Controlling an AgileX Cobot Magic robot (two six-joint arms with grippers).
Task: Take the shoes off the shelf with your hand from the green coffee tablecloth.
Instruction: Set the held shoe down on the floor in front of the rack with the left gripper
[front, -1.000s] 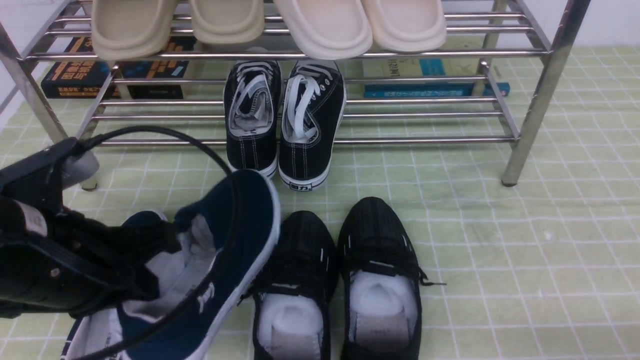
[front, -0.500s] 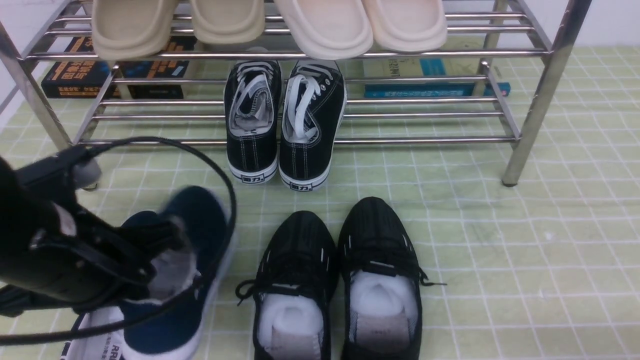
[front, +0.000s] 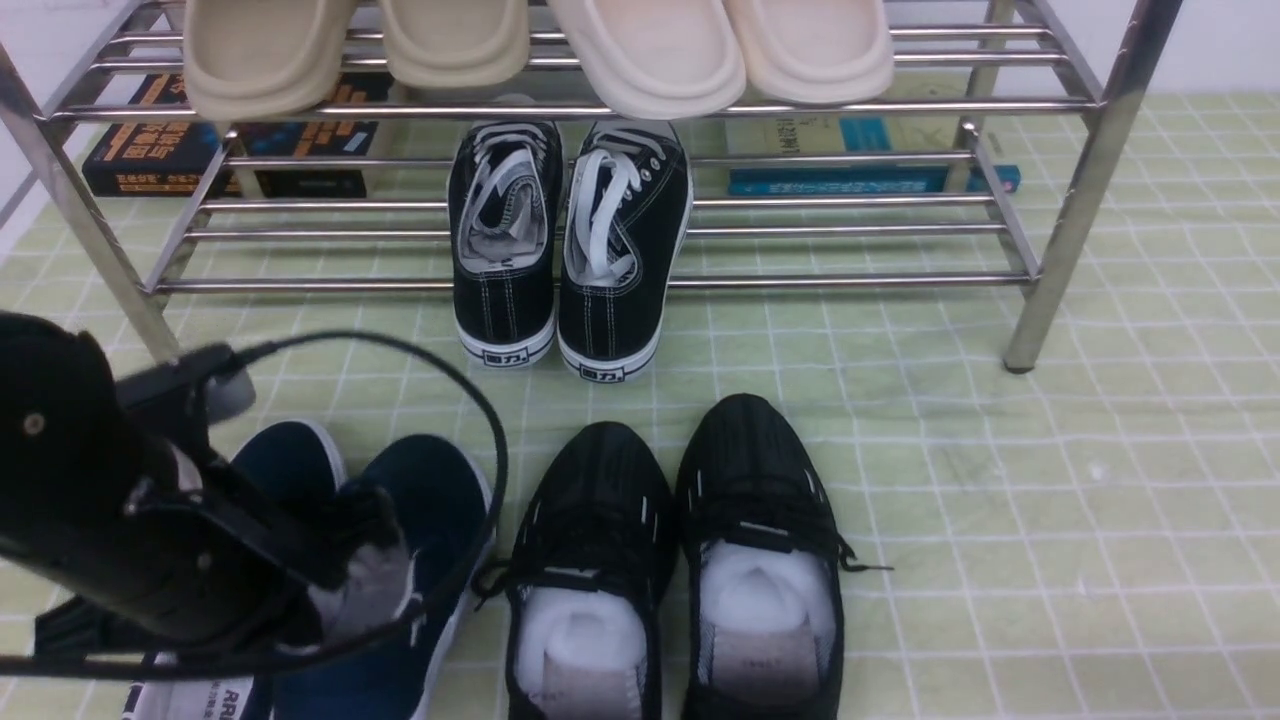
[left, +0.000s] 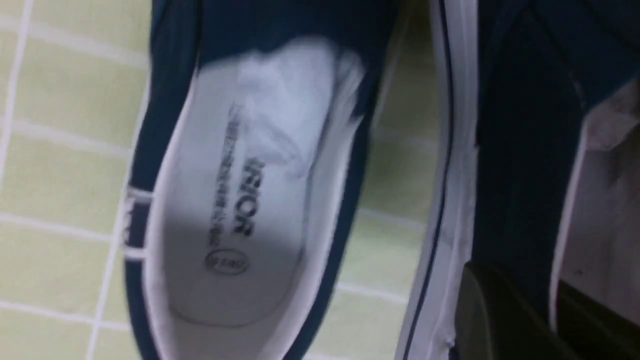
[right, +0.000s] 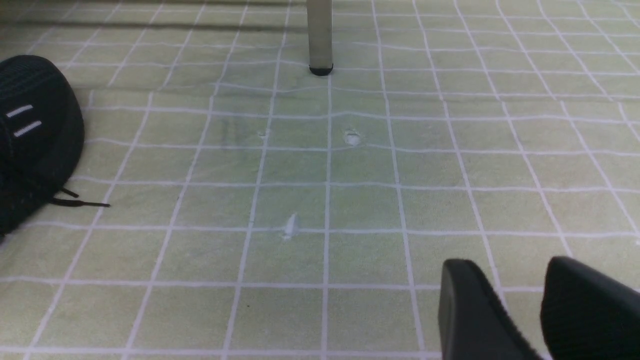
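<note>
The two navy-blue shoes lie side by side on the green tablecloth (front: 1000, 500) at the front left, off the shelf (front: 600, 283). The left shoe (front: 285, 460) is free; its white insole shows in the left wrist view (left: 235, 200). My left gripper (front: 365, 560) is shut on the side wall of the right shoe (front: 435, 500), with one finger (left: 500, 315) outside and the other inside the opening. That shoe (left: 520, 150) sits low, beside its mate. My right gripper (right: 520, 300) is out of the front view; it hovers open and empty over bare cloth (right: 300, 190).
Black lace-up sneakers (front: 560, 260) sit on the shelf's lower tier, beige slippers (front: 450, 40) on the upper. Black mesh shoes (front: 680, 560) stand right of the navy pair, also seen in the right wrist view (right: 35, 130). Books (front: 150, 150) lie behind. A shelf leg (right: 320, 35) stands ahead.
My left gripper has come down and toward me with the navy shoe. The shoe went from raised and tilted to level beside its mate.
</note>
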